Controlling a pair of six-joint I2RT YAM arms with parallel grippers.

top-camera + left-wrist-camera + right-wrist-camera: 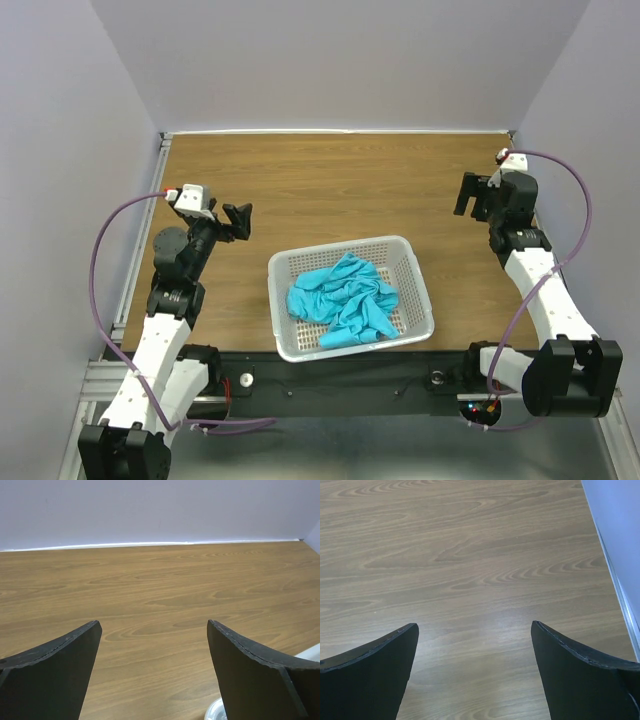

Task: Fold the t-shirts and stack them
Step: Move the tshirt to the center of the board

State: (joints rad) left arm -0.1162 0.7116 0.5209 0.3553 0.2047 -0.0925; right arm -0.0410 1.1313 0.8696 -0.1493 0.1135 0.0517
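Note:
A crumpled turquoise t-shirt (345,298) lies bunched inside the white mesh basket (419,283) near the table's front middle. My left gripper (239,220) hovers open to the left of the basket, well apart from the cloth; its wrist view shows only bare wood between the fingers (152,625). At the right side of the table my right gripper (476,194) is raised and open, with empty wood between its fingers (475,627). Neither gripper touches the t-shirt.
The wooden table (330,180) is walled by pale lilac panels at the back and both sides. A white basket corner (216,711) peeks in at the lower right of the left wrist view. The right wall's base strip (615,575) runs close beside the right gripper.

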